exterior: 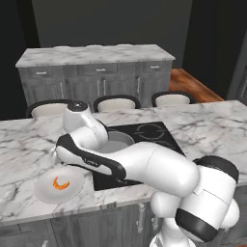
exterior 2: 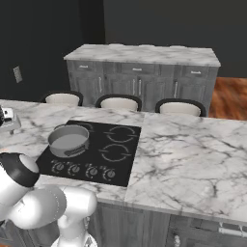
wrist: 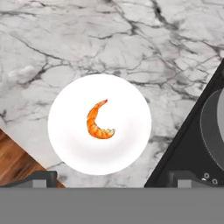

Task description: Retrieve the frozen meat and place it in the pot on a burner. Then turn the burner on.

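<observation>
The frozen meat [wrist: 99, 123], a small curved orange shrimp, lies in the middle of a round white plate [wrist: 70, 140] on the marble counter. My gripper [wrist: 114, 178] hangs straight above it, open, with its two dark fingertips [wrist: 41, 178] wide apart and nothing between them. From the left base view the meat [exterior: 61, 183] and plate [exterior: 46, 192] sit at the counter's front left, below my arm. The grey pot [exterior 2: 69, 140] stands on the left side of the black cooktop [exterior 2: 130, 144], covering the burner under it; another burner [exterior 2: 116, 153] lies bare beside it. The pot [exterior: 118, 141] is half hidden by my arm.
Several small round knobs [exterior 2: 91, 171] line the cooktop's front edge. The counter's edge and wood floor [wrist: 17, 162] lie just past the plate. Three stools [exterior 2: 119, 102] stand behind the counter, and a grey cabinet island [exterior 2: 144, 72] stands farther back.
</observation>
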Robot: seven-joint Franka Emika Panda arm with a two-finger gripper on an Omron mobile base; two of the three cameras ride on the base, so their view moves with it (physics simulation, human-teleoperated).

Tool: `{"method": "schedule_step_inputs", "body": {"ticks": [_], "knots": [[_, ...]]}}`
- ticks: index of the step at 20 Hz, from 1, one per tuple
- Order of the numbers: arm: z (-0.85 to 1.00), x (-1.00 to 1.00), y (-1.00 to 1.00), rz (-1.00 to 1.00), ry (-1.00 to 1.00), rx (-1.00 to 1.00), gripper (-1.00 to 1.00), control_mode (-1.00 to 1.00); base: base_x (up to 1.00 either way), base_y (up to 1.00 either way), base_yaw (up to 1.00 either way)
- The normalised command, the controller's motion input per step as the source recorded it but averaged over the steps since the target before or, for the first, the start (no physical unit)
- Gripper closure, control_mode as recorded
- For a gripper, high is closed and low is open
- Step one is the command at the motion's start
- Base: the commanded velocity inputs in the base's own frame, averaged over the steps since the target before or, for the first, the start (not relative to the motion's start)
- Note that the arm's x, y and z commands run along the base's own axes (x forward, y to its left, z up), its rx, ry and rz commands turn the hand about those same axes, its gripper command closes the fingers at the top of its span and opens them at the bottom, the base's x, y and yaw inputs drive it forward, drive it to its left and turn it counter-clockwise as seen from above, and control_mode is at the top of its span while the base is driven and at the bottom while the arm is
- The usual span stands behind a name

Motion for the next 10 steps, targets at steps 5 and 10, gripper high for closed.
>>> {"method": "schedule_step_inputs", "body": {"ticks": [5,10], "knots": [[-0.4,-0.02,0.25,0.0,0.0,0.0,-1.0,-1.0,0.0,0.0,0.0],[-0.27,0.06,0.37,0.06,0.1,0.0,-1.0,-1.0,0.0,0.0,0.0]]}}
